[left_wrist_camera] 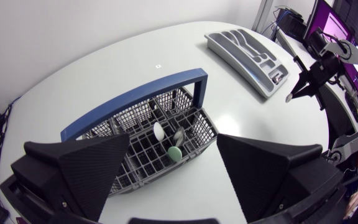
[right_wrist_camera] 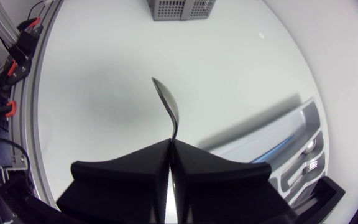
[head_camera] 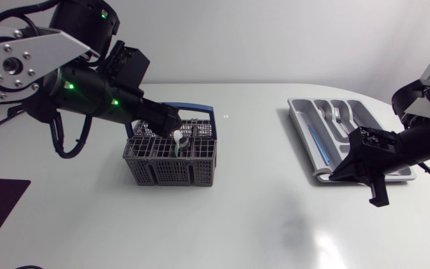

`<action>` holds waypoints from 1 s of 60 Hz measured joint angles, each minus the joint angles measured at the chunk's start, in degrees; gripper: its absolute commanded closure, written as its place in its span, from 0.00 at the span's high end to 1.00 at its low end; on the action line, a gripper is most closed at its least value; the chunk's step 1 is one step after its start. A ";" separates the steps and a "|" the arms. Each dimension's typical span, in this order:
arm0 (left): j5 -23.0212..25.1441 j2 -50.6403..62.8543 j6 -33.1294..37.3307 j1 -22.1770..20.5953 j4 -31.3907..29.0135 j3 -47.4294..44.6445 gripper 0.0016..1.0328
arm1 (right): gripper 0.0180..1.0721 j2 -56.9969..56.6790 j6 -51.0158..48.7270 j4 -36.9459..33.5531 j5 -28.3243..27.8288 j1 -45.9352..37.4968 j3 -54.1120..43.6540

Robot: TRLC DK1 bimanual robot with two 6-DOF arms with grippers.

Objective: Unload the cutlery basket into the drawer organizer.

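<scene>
Holds spoon (right_wrist_camera: 168, 107) clamped close to its bowl in right hand (right_wrist_camera: 170, 142), bowl over bare counter (head_camera: 260, 217) beside organizer (head_camera: 298, 119) near the right edge. Carries left hand (head_camera: 169, 122) with fingers wide apart above basket (head_camera: 170, 170), left of centre, cutlery (left_wrist_camera: 159, 130) standing inside. Risks spoon pivoting in so short a grip and landing outside its compartment; risks the spread fingers snagging basket's blue handle (left_wrist_camera: 135, 99).

Grey grid-mesh basket (head_camera: 172, 168) (blue handle (left_wrist_camera: 132, 104)), silver-grey organizer (head_camera: 308, 127), shiny steel spoon (right_wrist_camera: 168, 109), plain white table (head_camera: 260, 224)
</scene>
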 measured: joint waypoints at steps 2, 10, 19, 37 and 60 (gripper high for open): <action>-0.02 0.00 0.22 0.00 0.20 -0.20 0.96 | 0.05 2.21 -1.46 -0.02 0.48 -1.64 1.11; -0.02 0.00 1.22 0.00 1.14 -0.94 0.96 | 0.05 10.56 -6.71 -0.02 1.92 -8.24 6.51; 0.00 -0.02 2.54 -0.02 1.81 -1.92 0.96 | 0.05 18.38 -11.82 0.04 4.46 -14.78 14.25; 0.48 -0.28 4.20 -0.11 3.10 -3.63 0.96 | 0.13 27.36 -15.50 5.46 11.28 -18.75 21.07; 2.51 -0.39 6.80 -0.11 3.69 -3.76 0.96 | 0.69 26.88 -15.19 10.01 11.96 -18.69 20.37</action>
